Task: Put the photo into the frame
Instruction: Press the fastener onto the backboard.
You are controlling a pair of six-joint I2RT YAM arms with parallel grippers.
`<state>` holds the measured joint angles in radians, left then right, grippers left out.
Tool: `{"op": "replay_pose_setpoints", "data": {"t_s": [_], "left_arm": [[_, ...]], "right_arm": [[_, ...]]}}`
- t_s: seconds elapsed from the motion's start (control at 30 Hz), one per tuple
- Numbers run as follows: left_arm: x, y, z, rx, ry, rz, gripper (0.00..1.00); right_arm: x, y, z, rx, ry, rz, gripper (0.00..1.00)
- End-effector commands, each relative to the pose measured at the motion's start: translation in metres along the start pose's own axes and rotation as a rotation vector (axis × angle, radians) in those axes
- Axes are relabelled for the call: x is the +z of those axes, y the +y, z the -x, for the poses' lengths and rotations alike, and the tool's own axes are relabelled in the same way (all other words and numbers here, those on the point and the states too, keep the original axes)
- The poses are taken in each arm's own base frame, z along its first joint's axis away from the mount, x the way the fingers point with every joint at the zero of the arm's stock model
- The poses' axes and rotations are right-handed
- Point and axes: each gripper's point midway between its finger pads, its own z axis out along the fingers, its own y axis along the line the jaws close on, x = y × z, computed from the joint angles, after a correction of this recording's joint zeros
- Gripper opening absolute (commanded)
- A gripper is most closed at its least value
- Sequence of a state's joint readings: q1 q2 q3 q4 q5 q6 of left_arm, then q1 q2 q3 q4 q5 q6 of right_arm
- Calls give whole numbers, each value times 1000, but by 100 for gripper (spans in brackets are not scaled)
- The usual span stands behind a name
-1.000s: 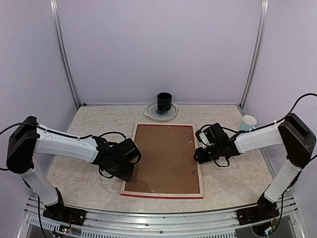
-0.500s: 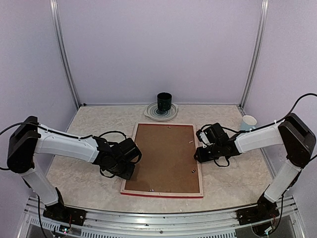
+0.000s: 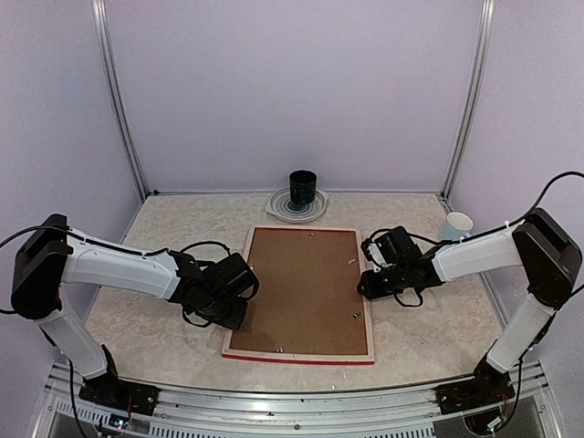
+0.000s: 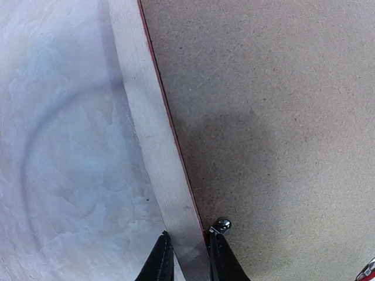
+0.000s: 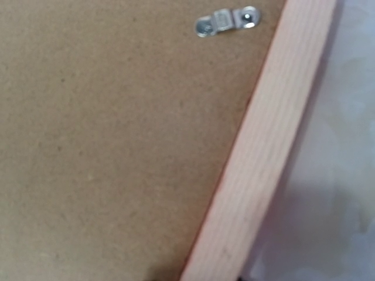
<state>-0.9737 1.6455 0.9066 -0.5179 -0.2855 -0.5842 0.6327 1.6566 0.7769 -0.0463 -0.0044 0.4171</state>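
Observation:
The frame [image 3: 369, 310] lies face down mid-table, pale wood back up, red edge along the front. A brown backing board [image 3: 303, 290] fills it. The photo is hidden. My left gripper [image 3: 245, 290] sits at the frame's left rail. In the left wrist view its fingers [image 4: 159, 260] press either side of that rail [image 4: 149, 134], beside a small metal tab [image 4: 221, 224]; the gripper [image 4: 188, 257] is shut on it. My right gripper [image 3: 365, 285] is at the right rail [image 5: 275, 140], dark fingertips just showing on both sides of it, near a metal clip [image 5: 225, 21].
A dark green cup [image 3: 303, 187] stands on a striped plate [image 3: 318, 212] at the back centre. A white paper cup [image 3: 459, 224] sits at the back right, behind my right arm. Pale walls and metal posts enclose the table.
My left gripper's jaws have drawn in onto the frame's left rail. The right arm and the frame have hardly moved.

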Motion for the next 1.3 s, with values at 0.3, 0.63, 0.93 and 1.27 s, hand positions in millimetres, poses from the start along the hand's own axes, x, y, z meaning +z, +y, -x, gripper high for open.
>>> {"op": "replay_pose_setpoints", "data": {"t_s": [0.3,0.63,0.93,1.27], "left_arm": [[-48,10,63,-110,-198,-128,45],[-26,26,79,-164,-241,-169,64],[-3,23,86,-181,-255,-199,64],[26,21,79,-183,-241,-193,61]], "right_arm": [[-22,3,16,-12,-14,-4,35],[-53,19,37,28,-34,49,58],[-70,12,19,77,24,13,68],[-63,17,-25,78,148,-11,72]]}}
